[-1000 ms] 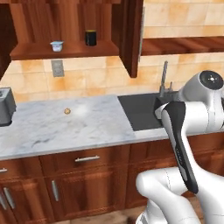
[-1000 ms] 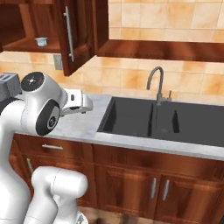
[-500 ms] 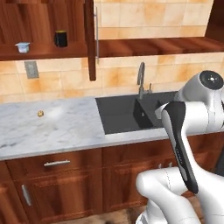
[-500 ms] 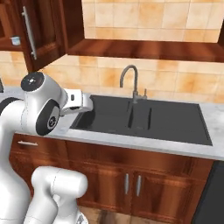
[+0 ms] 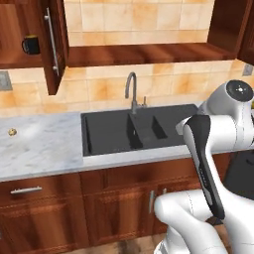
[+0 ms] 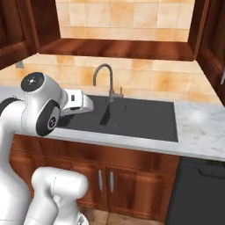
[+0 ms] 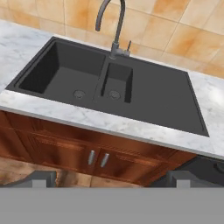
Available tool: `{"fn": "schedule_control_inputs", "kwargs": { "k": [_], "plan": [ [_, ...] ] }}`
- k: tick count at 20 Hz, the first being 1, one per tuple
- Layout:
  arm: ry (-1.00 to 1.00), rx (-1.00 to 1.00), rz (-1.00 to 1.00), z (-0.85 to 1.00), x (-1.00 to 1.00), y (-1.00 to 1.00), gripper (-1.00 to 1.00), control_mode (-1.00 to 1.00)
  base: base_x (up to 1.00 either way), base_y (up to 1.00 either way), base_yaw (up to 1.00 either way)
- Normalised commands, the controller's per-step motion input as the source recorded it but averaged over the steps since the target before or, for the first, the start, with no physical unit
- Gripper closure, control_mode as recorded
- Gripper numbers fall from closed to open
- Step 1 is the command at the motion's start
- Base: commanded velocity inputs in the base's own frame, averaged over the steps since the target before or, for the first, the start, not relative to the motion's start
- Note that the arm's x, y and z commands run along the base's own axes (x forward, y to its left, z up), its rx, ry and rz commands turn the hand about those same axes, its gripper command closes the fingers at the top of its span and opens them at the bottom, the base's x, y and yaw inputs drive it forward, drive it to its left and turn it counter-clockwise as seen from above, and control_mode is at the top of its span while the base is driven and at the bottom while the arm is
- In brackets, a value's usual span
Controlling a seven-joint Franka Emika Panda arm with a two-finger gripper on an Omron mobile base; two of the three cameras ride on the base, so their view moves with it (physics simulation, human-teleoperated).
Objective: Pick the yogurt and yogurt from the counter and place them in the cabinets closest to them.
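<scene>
Pincer [image 7: 109, 178] spread wide and empty, its tips low in the hand view, aimed over the black sink [image 7: 109, 89] and faucet [image 7: 113, 26]; black mug [image 5: 31, 45] sits on the shelf of the open wall cabinet [image 5: 53, 47] at far left; the pale yogurt can't be made out; worktop [image 5: 42, 146] carries only a small brown cookie [image 5: 12, 131] here; judgement: scan the marble for the second cup, stop square to it, then descend with jaws wide.

Veined marble counter [image 5: 39, 149], matt black sink [image 7: 144, 94], glossy wooden cabinets [image 5: 52, 44].
</scene>
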Motion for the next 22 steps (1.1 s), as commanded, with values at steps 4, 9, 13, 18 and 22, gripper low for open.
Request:
{"fn": "schedule_control_inputs", "kwargs": {
  "k": [4, 9, 13, 18, 22],
  "plan": [
    [0.00, 0.00, 0.00, 0.00, 0.00, 0.00, -1.00, 1.00, 0.00, -0.68, 0.00],
    [0.00, 0.00, 0.00, 0.00, 0.00, 0.00, -1.00, 1.00, 0.00, -0.60, 0.00],
    [0.00, 0.00, 0.00, 0.00, 0.00, 0.00, -1.00, 1.00, 0.00, -0.50, 0.00],
    [0.00, 0.00, 0.00, 0.00, 0.00, 0.00, -1.00, 1.00, 0.00, -0.13, 0.00],
    [0.00, 0.00, 0.00, 0.00, 0.00, 0.00, -1.00, 1.00, -0.36, -0.18, 0.00]
  ]
}}
